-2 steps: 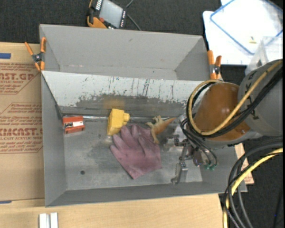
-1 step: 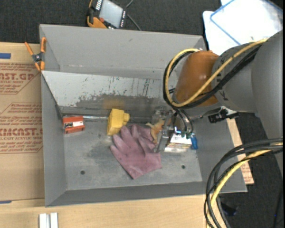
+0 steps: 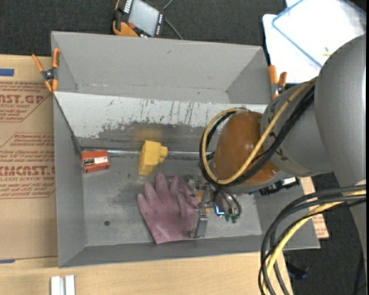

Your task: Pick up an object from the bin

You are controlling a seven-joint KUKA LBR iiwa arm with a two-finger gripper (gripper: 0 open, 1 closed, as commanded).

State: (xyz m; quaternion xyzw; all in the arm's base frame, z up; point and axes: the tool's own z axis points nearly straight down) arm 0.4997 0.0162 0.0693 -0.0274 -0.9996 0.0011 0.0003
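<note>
I am looking down into the grey metal bin (image 3: 154, 63), and the arm comes in from the right. Its brown-orange wrist cover (image 3: 243, 143), looped round with black and yellow cables (image 3: 208, 149), hangs over the right part of the bin floor.

Below the cover the gripper (image 3: 201, 217) is low over the near right of the floor. It sits at the right edge of a mauve-pink rubber glove (image 3: 166, 211), and its dark metal tip overlaps that edge. I cannot tell whether the claw is open or closed, nor whether any of the glove is caught in it.

The glove is the thing nearest the claw. It lies flat on the floor, near the middle of the bin and toward the near wall, with its digit ends spread toward the far and left sides.

Just beyond the glove on the far side, and apart from it, a chunky yellow plastic piece (image 3: 151, 157) rests at the foot of the sloping far wall. Further left along that wall lies a small red-orange box with a pale label (image 3: 95, 160), well apart from the glove and the claw.
</note>
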